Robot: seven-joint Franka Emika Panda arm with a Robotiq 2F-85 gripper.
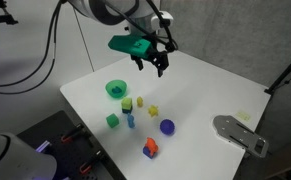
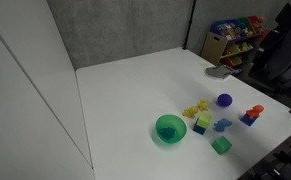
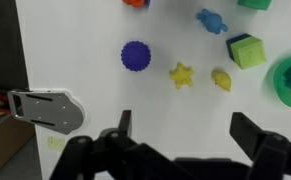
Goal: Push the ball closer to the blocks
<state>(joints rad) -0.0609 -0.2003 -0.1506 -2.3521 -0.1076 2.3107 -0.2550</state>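
Note:
The purple-blue ball (image 1: 167, 127) lies on the white table (image 1: 215, 95), also seen in an exterior view (image 2: 224, 100) and in the wrist view (image 3: 136, 56). The blocks and toys sit a short way from it: a green cube (image 1: 113, 120), a yellow-green one (image 1: 126, 104), a small yellow toy (image 1: 152, 111) and a blue one (image 1: 131, 122). In the wrist view a yellow star toy (image 3: 181, 74), a yellow toy (image 3: 221, 80), a green cube (image 3: 246, 50) and a blue toy (image 3: 211, 21) show. My gripper (image 1: 157, 65) hangs open and empty high above the table, its fingers (image 3: 185, 135) wide apart.
A green bowl (image 1: 116, 89) stands beside the blocks, also in an exterior view (image 2: 170, 128). An orange-red and blue toy (image 1: 150, 148) lies near the table's front edge. A grey metal tool (image 1: 240, 132) lies on the table, also in the wrist view (image 3: 45, 107).

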